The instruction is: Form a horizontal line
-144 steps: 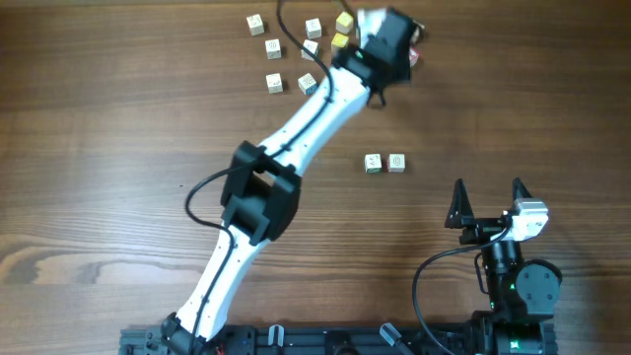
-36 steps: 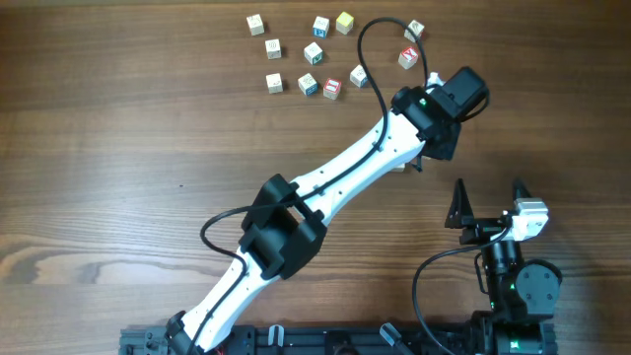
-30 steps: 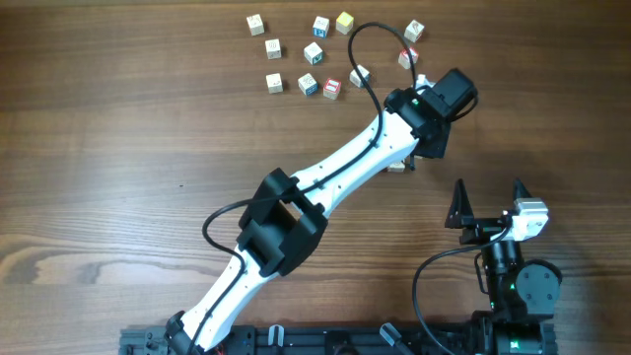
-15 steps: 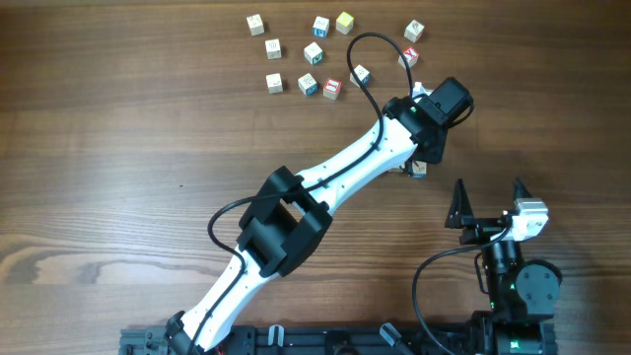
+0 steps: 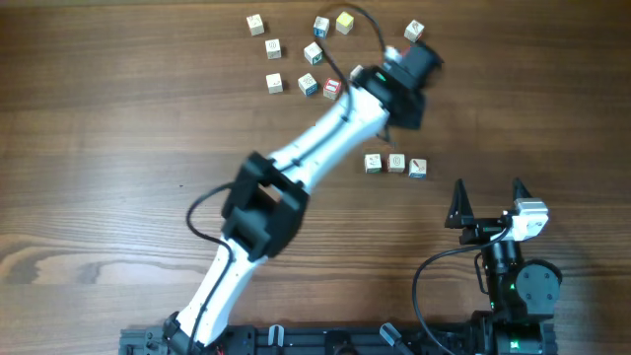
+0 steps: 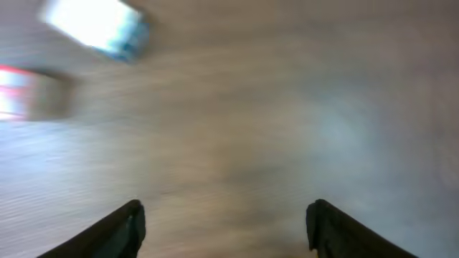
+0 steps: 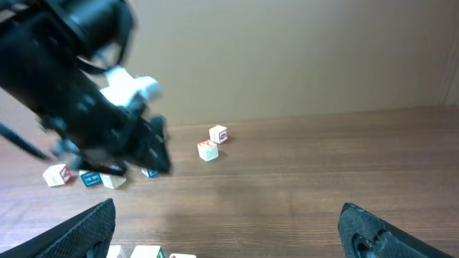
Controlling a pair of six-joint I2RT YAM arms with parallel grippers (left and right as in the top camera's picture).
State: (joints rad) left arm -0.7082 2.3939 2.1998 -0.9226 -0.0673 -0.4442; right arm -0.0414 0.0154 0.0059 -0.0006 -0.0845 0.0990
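The horizontal line [image 5: 395, 164] lies on the table [image 5: 118, 148], right of middle: three cubes side by side, the rightmost cube [image 5: 418, 168] turned slightly askew. The left gripper [image 6: 226, 215] hangs over the loose cubes [image 5: 274, 83] on the far side, jaws spread with nothing between them (its wrist view is badly blurred, mind). The right gripper [image 5: 488, 192] sits parked near right, jaws wide and empty. I'd say fetching is the step in hand. The next move calls for settling over one loose cube, closing squarely, and carrying it to the row's end.
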